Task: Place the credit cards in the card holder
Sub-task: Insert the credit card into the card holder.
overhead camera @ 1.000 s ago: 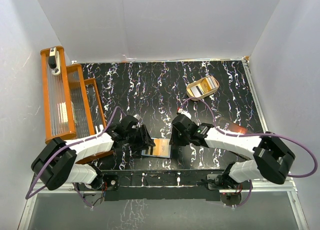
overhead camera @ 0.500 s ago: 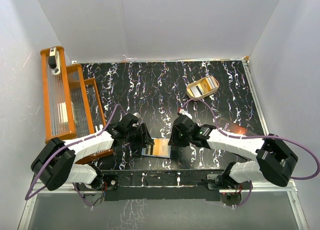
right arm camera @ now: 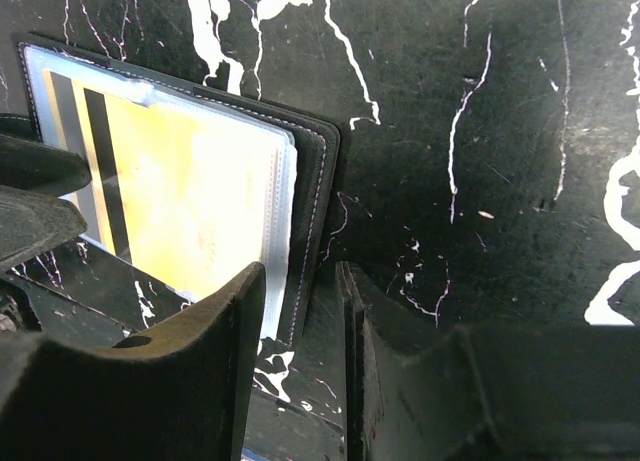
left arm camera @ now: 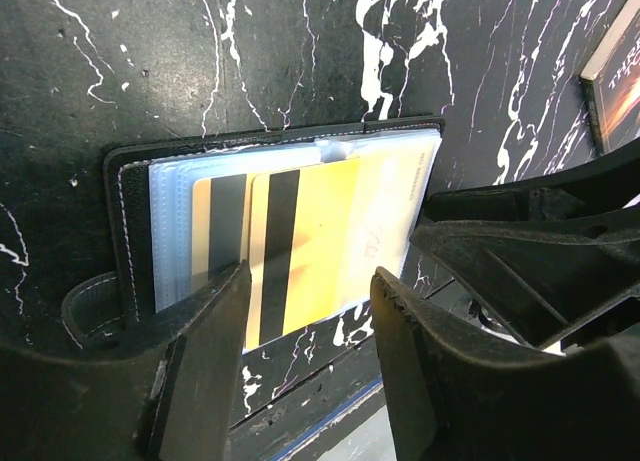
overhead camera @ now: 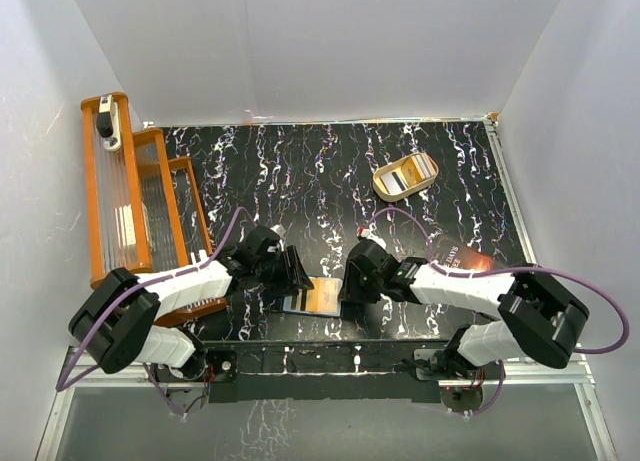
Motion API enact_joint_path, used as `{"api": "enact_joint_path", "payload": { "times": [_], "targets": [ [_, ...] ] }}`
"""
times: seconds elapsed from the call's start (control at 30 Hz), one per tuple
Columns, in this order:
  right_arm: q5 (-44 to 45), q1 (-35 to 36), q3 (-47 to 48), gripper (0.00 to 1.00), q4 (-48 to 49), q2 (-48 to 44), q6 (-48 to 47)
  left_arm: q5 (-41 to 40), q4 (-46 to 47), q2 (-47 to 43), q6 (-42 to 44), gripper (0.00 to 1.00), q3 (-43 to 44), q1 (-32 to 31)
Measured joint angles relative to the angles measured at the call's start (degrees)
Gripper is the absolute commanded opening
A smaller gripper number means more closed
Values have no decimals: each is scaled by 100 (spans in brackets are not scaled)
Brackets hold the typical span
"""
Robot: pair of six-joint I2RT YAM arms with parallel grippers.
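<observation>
Two gold cards fill the card holder; left end effector spread empty, right end effector unclear.

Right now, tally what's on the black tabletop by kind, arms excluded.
Card holder: 1
Yellow cards: 2
Tray: 1 (its cards too small to count)
Rack: 1
Dark sheet: 1
Total: 6

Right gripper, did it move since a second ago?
Yes. The right gripper slid toward the near edge of the table, ending farther from the tan tray.
</observation>
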Motion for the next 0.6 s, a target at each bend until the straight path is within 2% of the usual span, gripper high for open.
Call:
{"api": "enact_joint_path", "payload": {
  "times": [0.6],
  "targets": [
    [-94,-2,-15,27,439,179,-22,289,555,328,-155,48,-4,0]
  ]
}}
